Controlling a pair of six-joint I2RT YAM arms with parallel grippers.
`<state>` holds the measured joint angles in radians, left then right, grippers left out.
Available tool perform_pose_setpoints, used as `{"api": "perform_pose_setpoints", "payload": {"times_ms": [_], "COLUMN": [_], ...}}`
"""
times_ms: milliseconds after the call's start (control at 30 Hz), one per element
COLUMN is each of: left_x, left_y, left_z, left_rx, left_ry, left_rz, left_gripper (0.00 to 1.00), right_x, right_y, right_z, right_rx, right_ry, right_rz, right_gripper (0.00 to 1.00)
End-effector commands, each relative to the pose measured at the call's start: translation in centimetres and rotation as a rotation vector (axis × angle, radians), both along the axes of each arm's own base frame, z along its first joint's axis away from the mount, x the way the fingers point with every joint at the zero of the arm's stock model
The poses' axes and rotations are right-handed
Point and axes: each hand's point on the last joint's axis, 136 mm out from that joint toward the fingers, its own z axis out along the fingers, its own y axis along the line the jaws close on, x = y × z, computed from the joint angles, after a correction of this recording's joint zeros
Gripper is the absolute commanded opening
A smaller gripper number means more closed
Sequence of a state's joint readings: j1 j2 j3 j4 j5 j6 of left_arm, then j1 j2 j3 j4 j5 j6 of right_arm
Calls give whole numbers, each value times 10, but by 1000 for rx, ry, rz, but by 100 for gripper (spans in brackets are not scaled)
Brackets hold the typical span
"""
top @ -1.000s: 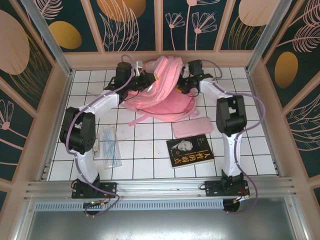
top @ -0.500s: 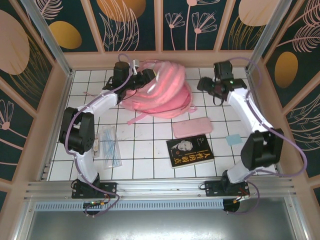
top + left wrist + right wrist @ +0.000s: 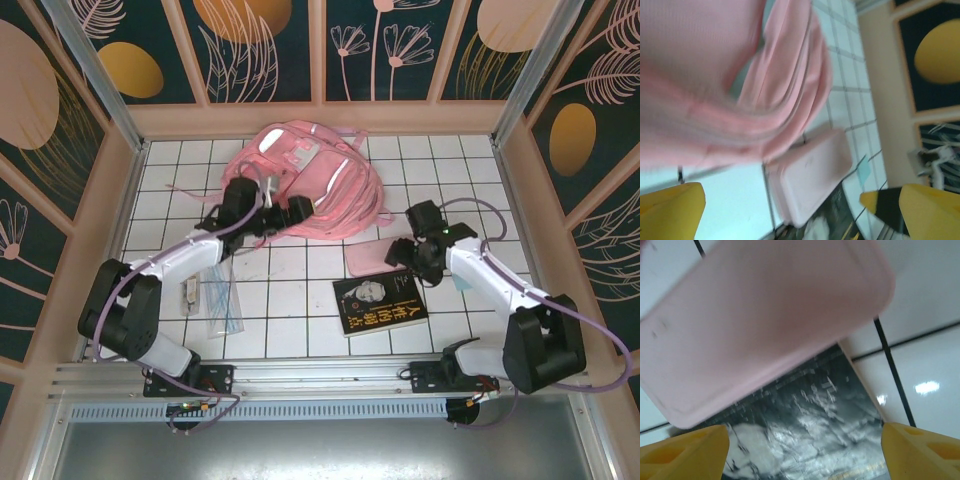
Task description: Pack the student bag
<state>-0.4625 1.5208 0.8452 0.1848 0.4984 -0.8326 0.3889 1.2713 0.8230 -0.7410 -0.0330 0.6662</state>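
Bag lies at rear | left gripper wide open, empty, beside it | right gripper open, empty, over case and book

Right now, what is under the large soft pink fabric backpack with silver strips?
The large pink fabric backpack rests on the white tiled table, whose tiles show beside it. Whether anything lies beneath cannot be seen: the fabric covers it.

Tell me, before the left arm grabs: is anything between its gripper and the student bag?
Nothing visible does. The left gripper, open, sits at the near edge of the student bag; the pink pencil case lies off to the right.
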Motion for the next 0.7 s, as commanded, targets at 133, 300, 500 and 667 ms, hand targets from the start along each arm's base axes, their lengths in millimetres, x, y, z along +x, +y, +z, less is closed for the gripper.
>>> {"api": "perform_pose_setpoints", "payload": {"times_ms": [133, 300, 500, 667], "left_x": [-25, -35, -42, -53], "left_y": [19, 24, 35, 50], "left_z": [-25, -34, -42, -51], "left_rx": [19, 55, 56, 78], "left_ry": [59, 76, 93, 120], "left_rz": [64, 46, 102, 162], "left_gripper": [98, 98, 99, 99], "right_x": [-65, -77, -55, -30], "right_y": [-35, -13, 82, 132], "right_z": [-25, -41, -26, -4], "right_rx": [-196, -100, 228, 281], "right_ry": [144, 162, 43, -17], "right_rz": [-129, -82, 103, 231], "right_gripper": [86, 86, 83, 83]}}
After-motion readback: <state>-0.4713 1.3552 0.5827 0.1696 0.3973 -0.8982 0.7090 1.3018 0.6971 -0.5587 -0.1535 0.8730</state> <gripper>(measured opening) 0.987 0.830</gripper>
